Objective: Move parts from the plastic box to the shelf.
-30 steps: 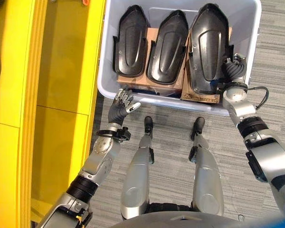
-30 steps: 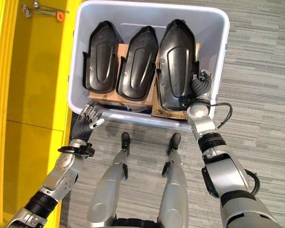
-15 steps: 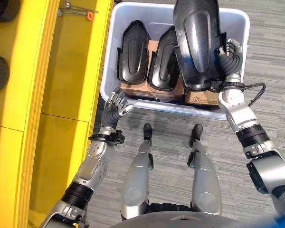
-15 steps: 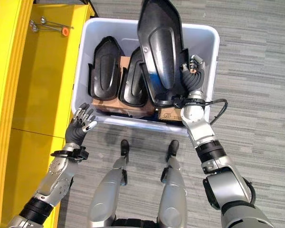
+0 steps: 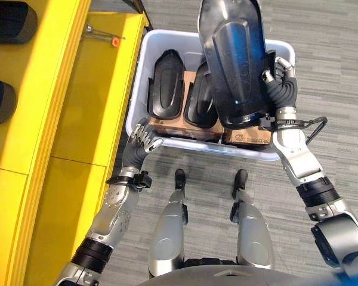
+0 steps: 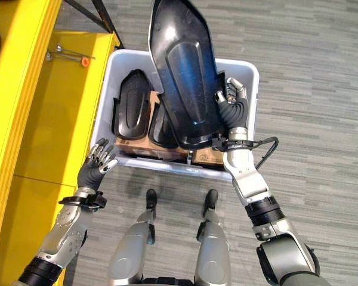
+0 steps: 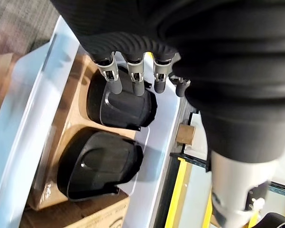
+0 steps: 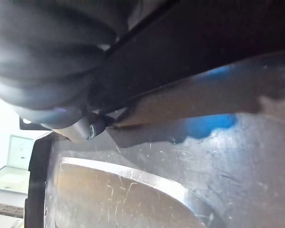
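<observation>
A large black moulded part (image 5: 235, 65) hangs tilted above the right side of the pale plastic box (image 5: 185, 140), with my right hand (image 5: 277, 89) shut on its right edge. Its scratched glossy surface (image 8: 180, 166) shows close up in the right wrist view. Two smaller black parts (image 5: 168, 83) (image 5: 198, 101) lie side by side in the box on brown cardboard (image 5: 244, 136). My left hand (image 5: 140, 143) is open, fingers (image 7: 133, 78) straight, just outside the box's near left corner. The yellow shelf (image 5: 77, 107) runs along the left.
Two dark parts (image 5: 9, 21) (image 5: 0, 101) sit on the shelf's upper level at far left. A thin metal tool with an orange end (image 5: 107, 36) lies on the yellow surface near the box's far left corner. Grey carpet surrounds the box.
My right hand has raised the large black part up out of the box. The left hand has stayed open by the box's near left corner. The camera has shifted.
</observation>
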You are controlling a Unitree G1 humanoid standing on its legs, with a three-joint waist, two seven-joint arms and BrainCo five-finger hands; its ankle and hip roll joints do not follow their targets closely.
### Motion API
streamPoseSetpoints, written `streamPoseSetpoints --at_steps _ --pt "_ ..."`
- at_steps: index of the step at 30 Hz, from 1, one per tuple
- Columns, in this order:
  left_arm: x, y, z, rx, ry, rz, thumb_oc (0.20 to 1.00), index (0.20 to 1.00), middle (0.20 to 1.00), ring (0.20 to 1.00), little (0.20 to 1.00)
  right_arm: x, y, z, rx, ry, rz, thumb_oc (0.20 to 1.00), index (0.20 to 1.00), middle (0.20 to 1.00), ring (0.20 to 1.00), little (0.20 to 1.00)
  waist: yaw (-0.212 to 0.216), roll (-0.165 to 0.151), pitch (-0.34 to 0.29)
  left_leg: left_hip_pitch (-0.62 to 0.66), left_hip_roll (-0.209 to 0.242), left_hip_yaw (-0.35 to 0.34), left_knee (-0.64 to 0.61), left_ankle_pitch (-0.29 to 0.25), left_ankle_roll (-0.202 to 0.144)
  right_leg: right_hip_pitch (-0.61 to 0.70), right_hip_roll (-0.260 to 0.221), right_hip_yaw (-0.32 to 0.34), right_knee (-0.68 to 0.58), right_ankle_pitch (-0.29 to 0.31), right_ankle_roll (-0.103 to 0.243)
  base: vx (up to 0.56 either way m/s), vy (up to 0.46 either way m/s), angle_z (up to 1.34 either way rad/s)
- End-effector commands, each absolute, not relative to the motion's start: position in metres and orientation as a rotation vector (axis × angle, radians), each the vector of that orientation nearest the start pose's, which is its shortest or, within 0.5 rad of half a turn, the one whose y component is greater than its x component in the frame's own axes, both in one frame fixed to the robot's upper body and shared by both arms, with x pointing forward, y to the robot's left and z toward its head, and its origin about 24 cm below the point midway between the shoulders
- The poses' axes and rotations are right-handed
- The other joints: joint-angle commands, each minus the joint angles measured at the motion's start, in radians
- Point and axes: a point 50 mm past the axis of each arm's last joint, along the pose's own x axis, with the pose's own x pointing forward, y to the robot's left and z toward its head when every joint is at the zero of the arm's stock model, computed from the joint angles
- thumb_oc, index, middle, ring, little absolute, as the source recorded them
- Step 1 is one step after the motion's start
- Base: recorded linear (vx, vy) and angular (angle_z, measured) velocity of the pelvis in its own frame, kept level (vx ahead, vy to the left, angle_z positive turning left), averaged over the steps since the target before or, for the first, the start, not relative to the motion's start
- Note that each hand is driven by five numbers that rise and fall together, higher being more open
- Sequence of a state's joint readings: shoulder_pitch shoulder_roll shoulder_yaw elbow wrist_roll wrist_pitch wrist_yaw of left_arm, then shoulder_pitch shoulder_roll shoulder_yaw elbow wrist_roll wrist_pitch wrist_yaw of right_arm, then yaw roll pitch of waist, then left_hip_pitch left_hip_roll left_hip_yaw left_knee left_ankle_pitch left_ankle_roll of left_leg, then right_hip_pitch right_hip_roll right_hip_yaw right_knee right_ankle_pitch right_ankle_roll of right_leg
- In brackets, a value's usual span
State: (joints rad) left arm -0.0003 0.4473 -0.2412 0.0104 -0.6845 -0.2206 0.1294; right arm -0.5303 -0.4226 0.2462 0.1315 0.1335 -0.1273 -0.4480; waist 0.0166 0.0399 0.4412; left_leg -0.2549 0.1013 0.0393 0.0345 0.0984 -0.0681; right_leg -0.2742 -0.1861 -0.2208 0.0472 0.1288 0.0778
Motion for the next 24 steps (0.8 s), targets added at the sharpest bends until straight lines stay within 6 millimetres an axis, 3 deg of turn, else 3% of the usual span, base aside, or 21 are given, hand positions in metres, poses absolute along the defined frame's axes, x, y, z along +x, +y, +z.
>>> streamPoseSetpoints --at_steps 1,5,15,18,20,21,24 --pt "0.233 0.199 0.055 -0.215 -0.083 -0.040 1.000 1.000 1.000 1.000 1.000 0.309 -0.142 0.178 -0.089 -0.626 -0.054 0.200 0.200 0.200 0.200 0.200 0.008 -0.048 -0.150 0.043 0.039 -0.002 0.063 -0.105 -0.009 0.035 -0.027 0.008 0.041 -0.081 0.064 0.03 -0.025 -0.03" --pt "0.230 0.203 0.051 -0.216 -0.072 -0.011 1.000 1.000 1.000 1.000 1.000 0.303 -0.140 0.170 -0.070 -0.601 -0.020 0.200 0.200 0.200 0.200 0.200 0.006 -0.049 -0.166 0.080 0.053 0.000 0.060 -0.111 -0.014 0.067 -0.018 0.004 0.046 -0.101 0.061 0.04 -0.038 -0.03" --pt "0.217 0.217 0.037 -0.222 -0.017 0.087 1.000 1.000 1.000 1.000 1.000 0.293 -0.127 0.150 0.028 -0.502 0.115 0.200 0.200 0.200 0.200 0.200 0.011 -0.039 -0.236 0.214 0.139 0.003 0.027 -0.096 -0.034 0.135 0.045 -0.019 0.186 -0.238 0.022 0.04 -0.104 -0.03" --pt "0.210 0.218 0.030 -0.242 0.012 0.114 1.000 1.000 1.000 1.000 1.000 0.293 -0.122 0.151 0.037 -0.503 0.143 0.200 0.200 0.200 0.200 0.200 0.022 -0.036 -0.259 0.227 0.174 -0.005 0.008 -0.052 -0.050 0.158 0.078 -0.045 0.193 -0.269 0.001 0.01 -0.166 0.05" --pt "0.209 0.216 0.025 -0.258 0.031 0.118 1.000 1.000 1.000 1.000 1.000 0.297 -0.117 0.147 0.070 -0.476 0.155 0.200 0.200 0.200 0.200 0.200 0.037 -0.033 -0.270 0.223 0.196 -0.025 -0.019 0.012 -0.069 0.175 0.107 -0.070 0.178 -0.280 -0.015 -0.06 -0.186 0.16" --pt "0.208 0.214 0.023 -0.264 0.043 0.115 1.000 1.000 1.000 1.000 1.000 0.299 -0.116 0.148 0.078 -0.470 0.159 0.200 0.200 0.200 0.200 0.200 0.050 -0.030 -0.280 0.206 0.205 -0.046 -0.055 0.074 -0.084 0.179 0.122 -0.093 0.160 -0.285 -0.025 -0.09 -0.179 0.33" --pt "0.211 0.211 0.024 -0.274 0.039 0.113 1.000 1.000 1.000 1.000 1.000 0.299 -0.117 0.153 0.080 -0.491 0.154 0.200 0.200 0.200 0.200 0.200 0.060 -0.031 -0.289 0.179 0.199 -0.059 -0.088 0.130 -0.095 0.190 0.121 -0.139 0.128 -0.282 -0.035 -0.06 -0.070 0.46"
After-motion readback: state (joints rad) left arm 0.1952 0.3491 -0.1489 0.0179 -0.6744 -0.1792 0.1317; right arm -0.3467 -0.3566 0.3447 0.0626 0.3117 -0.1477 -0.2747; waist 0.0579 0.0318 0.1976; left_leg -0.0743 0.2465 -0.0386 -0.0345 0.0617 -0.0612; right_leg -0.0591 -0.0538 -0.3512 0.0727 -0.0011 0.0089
